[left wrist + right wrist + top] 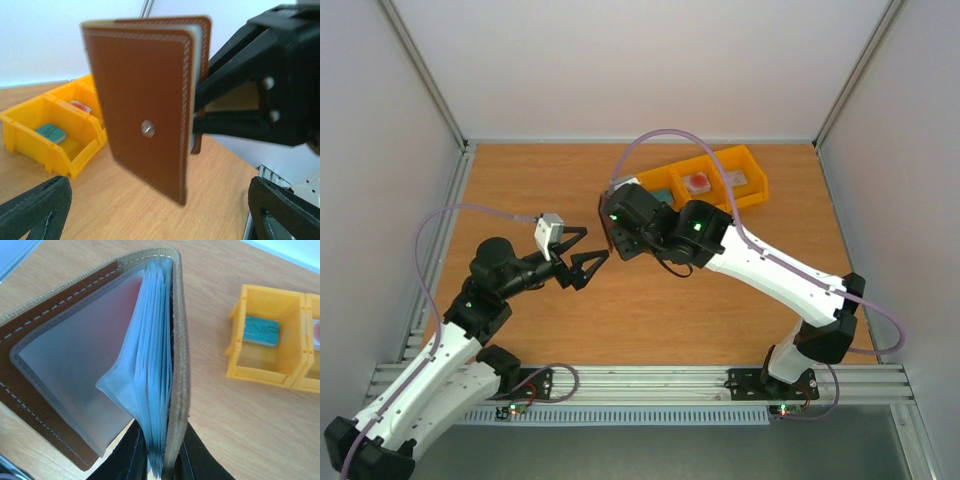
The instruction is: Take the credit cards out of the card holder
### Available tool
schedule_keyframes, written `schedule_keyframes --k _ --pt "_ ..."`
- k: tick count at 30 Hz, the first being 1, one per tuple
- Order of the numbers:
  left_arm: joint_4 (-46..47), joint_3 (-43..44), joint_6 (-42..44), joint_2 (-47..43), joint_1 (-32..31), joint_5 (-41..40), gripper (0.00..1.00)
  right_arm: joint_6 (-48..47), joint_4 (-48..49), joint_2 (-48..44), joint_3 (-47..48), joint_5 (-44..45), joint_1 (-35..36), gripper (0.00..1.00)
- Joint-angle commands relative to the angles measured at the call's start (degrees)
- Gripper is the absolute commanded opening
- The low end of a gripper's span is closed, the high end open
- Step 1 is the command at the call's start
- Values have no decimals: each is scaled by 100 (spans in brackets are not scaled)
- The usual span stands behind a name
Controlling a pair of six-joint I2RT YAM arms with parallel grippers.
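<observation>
The right gripper [162, 460] is clenched on the card holder [145, 100] and holds it upright in the air above the wooden table [540, 190]. From the right wrist view its fingers pinch one brown cover together with the bundle of clear plastic sleeves [155, 365], while the other cover hangs open to the side. A reddish patch [134, 290] shows through the frosted outer sleeve. It may be one of the credit cards tucked inside, though the plastic blurs it too much for me to be sure.

The left gripper [596, 243] is released, its jaws spread wide, and it sits just in front of the card holder without touching it. Its wrist camera looks straight at the stitched leather cover and the small metal snap stud [147, 128].

Farther back on the table stands a yellow bin [745, 165] with three compartments. One holds a teal item [261, 332], and the one next to it holds a pale item with a red round spot [698, 182].
</observation>
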Motion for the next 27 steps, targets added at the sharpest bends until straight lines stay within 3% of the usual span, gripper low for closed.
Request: schedule_keyframes --k 1,4,8,10,13,21,24,27 --pt "645 80 -34 -7 -31 0 94 28 142 235 310 12 128 1" --pt "503 65 -35 -24 -31 -264 83 -57 210 295 344 -235 157 1" --pt "-82 79 35 -128 -31 -722 42 -281 277 173 253 -443 158 1" --pt "-480 91 215 -240 -31 -849 29 -414 372 -84 53 -467 132 1" --pt "-771 89 333 -362 -23 -970 17 -756 910 -595 -538 -1124 48 1" --pt "-975 192 511 -523 60 -623 17 -1502 1450 -1594 -1666 -3265 -396 1" --pt "-1015 206 565 -598 78 -309 25 -1675 1617 -1945 -2064 -4411 -813 1" --pt "-859 195 632 -683 83 267 40 -1862 1879 -2183 -2334 -5194 -920 1"
